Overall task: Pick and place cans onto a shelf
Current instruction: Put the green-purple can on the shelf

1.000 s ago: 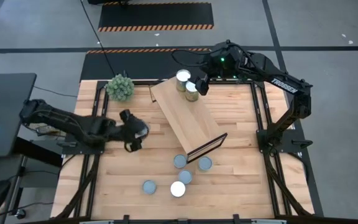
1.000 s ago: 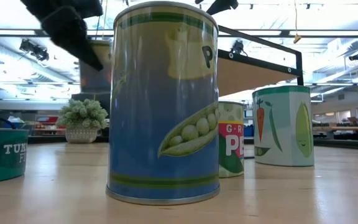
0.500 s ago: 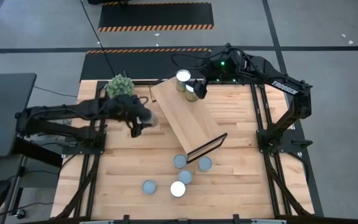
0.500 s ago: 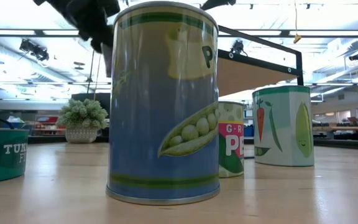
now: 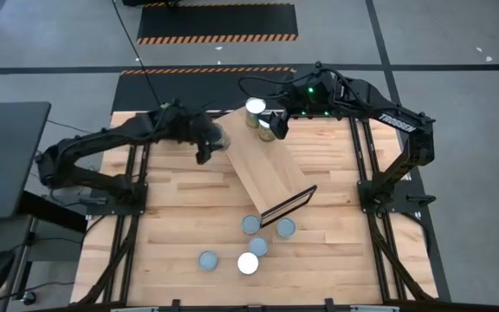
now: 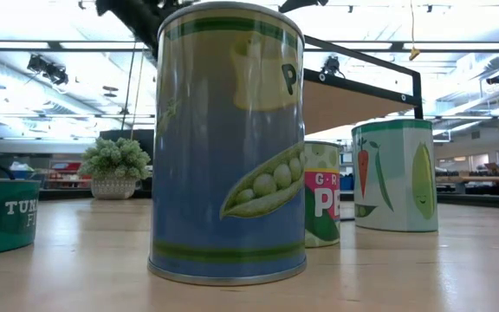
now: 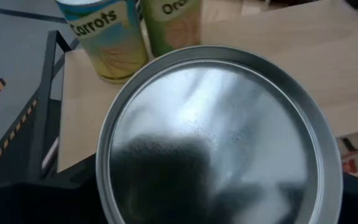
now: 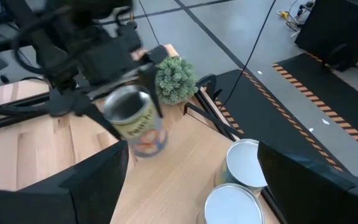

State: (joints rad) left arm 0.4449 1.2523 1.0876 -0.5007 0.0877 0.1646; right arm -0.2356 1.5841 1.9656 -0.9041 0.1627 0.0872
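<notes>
Left claw (image 5: 208,144): clamped on a can (image 8: 134,120), carrying it in the air. In the right wrist view you can see the can tilted between the dark fingers, label side out.

Carried can up close: the left wrist view is pretty much all silvery can end (image 7: 219,134), so that claw is full, no doubt there.

Step in hand: looks to me like the carry, with the can right at the far end of the shelf (image 5: 260,169) and not set down yet.

Just past the claw: 2 cans already stand on that end of the shelf, a carrots can (image 7: 104,34) and a second can (image 7: 173,22) touching or nearly touching it.

Next move: I'd guess it needs to bring the can upright and lower it onto bare wood beside those 2 without knocking them. The gap looks tight.

Right claw (image 5: 273,121): right next to the 2 shelved cans, fingers spread apart with nothing between them, so it's kind of in the way.

Behind the left claw: a little green plant (image 8: 176,79) near the table corner.

Farther off: 5 more cans (image 5: 251,224) wait on the table past the shelf's dark-framed end, well apart from both claws.
</notes>
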